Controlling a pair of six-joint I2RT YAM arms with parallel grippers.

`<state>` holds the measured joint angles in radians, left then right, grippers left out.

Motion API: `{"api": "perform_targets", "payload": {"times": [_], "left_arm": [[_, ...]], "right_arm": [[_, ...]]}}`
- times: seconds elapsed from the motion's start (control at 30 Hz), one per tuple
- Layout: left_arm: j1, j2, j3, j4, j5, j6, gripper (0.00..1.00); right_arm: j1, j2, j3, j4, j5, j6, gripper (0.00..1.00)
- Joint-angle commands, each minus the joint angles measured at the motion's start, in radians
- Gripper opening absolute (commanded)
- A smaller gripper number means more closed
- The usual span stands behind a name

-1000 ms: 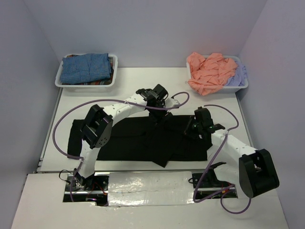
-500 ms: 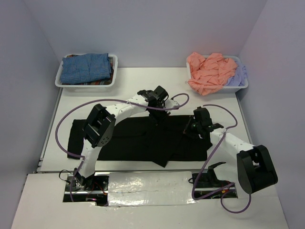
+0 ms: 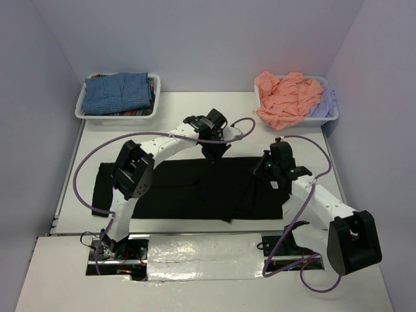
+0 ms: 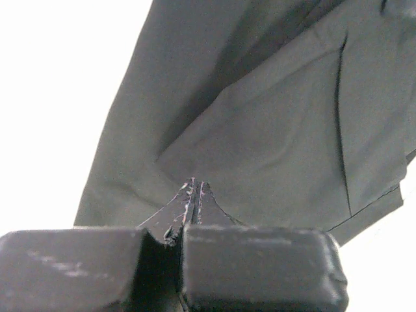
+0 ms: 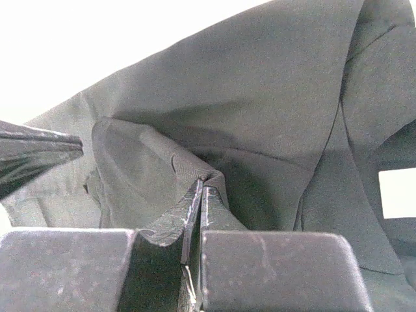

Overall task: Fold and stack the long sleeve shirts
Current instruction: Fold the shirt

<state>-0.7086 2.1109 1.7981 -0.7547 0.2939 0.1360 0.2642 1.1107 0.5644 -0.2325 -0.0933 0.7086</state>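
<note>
Black shirt [image 3: 188, 192]: lay spread on the worktop [image 3: 162, 117] just beyond the arm bases, partly folded.
Long axis: ran left to right, along the near edge; the collar end could not be told.
Left gripper [image 3: 215, 156]: jaws closed above the shirt's far edge.
Right gripper [image 3: 264, 171]: jaws closed on a raised fold near the shirt's right end.
Step in hand: judged to be the grasp for a fold.
Next move: probably calls for lifting the one pinch evenly.
Far corners: checked shirt [image 3: 117, 91] at left, pink shirt [image 3: 286, 97] at right.

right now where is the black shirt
In the top view the black shirt lies spread across the table's near half, pinched near its far edge by the right gripper.
</note>
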Motion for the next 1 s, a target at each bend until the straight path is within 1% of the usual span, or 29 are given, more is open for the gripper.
{"api": "perform_targets", "payload": {"times": [0.0,0.17,0.3,0.47,0.6,0.67,0.7,0.73,0.77,0.83,0.87,0.93,0.97], "left_arm": [[0.014,-0.006,0.02,-0.003,0.002,0.017,0.0],[0.031,-0.012,-0.006,0.044,-0.015,0.013,0.0],[0.028,0.004,-0.011,0.055,0.024,-0.002,0.0],[0.026,0.024,0.027,0.046,-0.001,0.002,0.0],[0.027,0.017,0.032,0.026,-0.018,0.023,0.0],[0.031,0.015,0.027,0.02,-0.025,0.028,0.04],[0.034,0.011,0.021,0.018,-0.03,0.031,0.07],[0.037,0.009,0.02,0.015,-0.033,0.033,0.12],[0.038,0.008,0.018,0.015,-0.041,0.034,0.24],[0.046,-0.005,0.017,0.014,-0.055,0.039,0.36],[0.049,-0.012,0.021,0.011,-0.073,0.039,0.44],[0.049,-0.022,0.041,-0.007,-0.105,0.051,0.52],[0.049,-0.034,0.05,-0.018,-0.122,0.057,0.53]], "right_arm": [[-0.035,0.017,0.061,-0.01,0.024,-0.015,0.0],[-0.08,0.057,0.077,0.036,-0.009,-0.024,0.0],[-0.085,0.125,0.097,0.061,-0.049,-0.026,0.0],[-0.083,0.201,0.13,0.085,-0.057,-0.021,0.0],[-0.085,0.254,0.158,0.072,-0.052,-0.032,0.0],[-0.083,0.267,0.172,0.042,-0.036,-0.038,0.0],[-0.083,0.274,0.178,0.027,-0.019,-0.038,0.02],[-0.085,0.273,0.186,-0.008,0.003,-0.037,0.06],[-0.085,0.27,0.189,-0.024,0.051,-0.035,0.18],[-0.083,0.262,0.215,-0.082,0.092,-0.035,0.39],[-0.085,0.264,0.229,-0.105,0.145,-0.04,0.51],[-0.085,0.264,0.291,-0.193,0.179,-0.05,0.68],[-0.085,0.262,0.31,-0.223,0.191,-0.057,0.69]]}}
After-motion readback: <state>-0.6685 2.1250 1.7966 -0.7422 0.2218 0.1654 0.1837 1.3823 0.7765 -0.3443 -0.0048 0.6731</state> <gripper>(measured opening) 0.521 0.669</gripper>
